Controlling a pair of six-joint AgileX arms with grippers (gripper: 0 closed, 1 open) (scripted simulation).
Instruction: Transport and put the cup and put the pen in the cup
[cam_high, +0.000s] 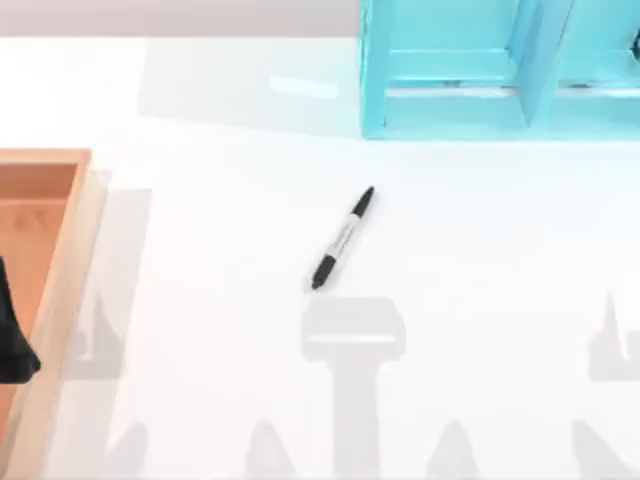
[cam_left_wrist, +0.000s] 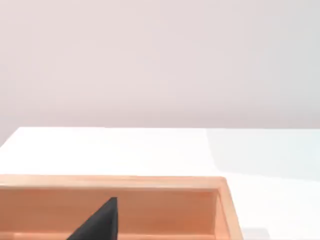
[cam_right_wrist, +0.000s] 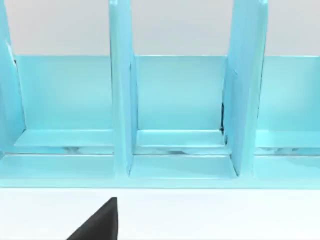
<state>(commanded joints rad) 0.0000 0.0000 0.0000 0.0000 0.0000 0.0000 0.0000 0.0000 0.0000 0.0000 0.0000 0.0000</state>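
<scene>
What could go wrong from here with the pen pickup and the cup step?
1. The pen lies flat and diagonal on the white table, well away from the wooden tray and the turquoise organizer; a thin round barrel like this may roll or slip if the fingers close off-axis.
2. A dark part of the left arm sits over the tray at the table's left; swinging toward the pen could clip the tray's rim.

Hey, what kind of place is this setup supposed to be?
Likely a simulated desk workspace: a plain white table bearing a slim black marker pen, a turquoise partitioned file rack and a shallow wooden tray.
</scene>
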